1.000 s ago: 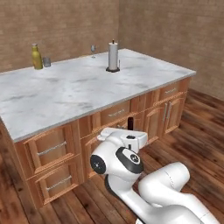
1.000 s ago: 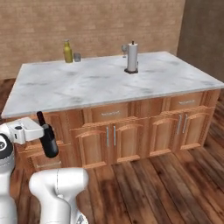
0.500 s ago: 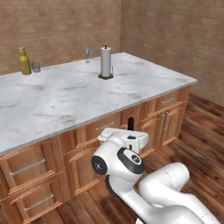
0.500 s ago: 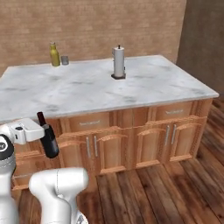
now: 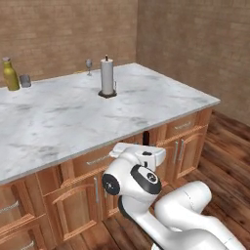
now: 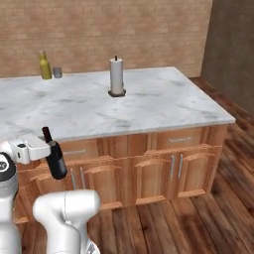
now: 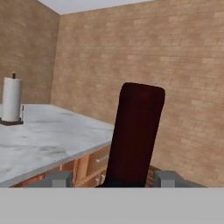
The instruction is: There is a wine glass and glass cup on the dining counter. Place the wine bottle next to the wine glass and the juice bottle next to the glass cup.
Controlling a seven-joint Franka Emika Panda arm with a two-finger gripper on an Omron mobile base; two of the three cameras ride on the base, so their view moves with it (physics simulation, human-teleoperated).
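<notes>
Nearest, below the dining counter (image 6: 163, 106) edge by the cabinet fronts: one wine bottle (image 6: 54, 155), dark, red-capped, tilted, clamped between half-open jaws of the gripper (image 6: 49, 154); contents not discernible. Mid-counter: one paper towel roll (image 6: 116, 76) upright on its holder. Far edge of the counter: one wine glass (image 5: 89, 65), one glass cup (image 5: 25, 81), one yellow juice bottle (image 5: 9, 74) just beside the cup; both glasses apparently empty.

Wine bottle (image 7: 138, 131) between hand (image 7: 114, 178) fingers; dining counter (image 7: 52, 135) left, paper-towel roll (image 7: 12, 99).
</notes>
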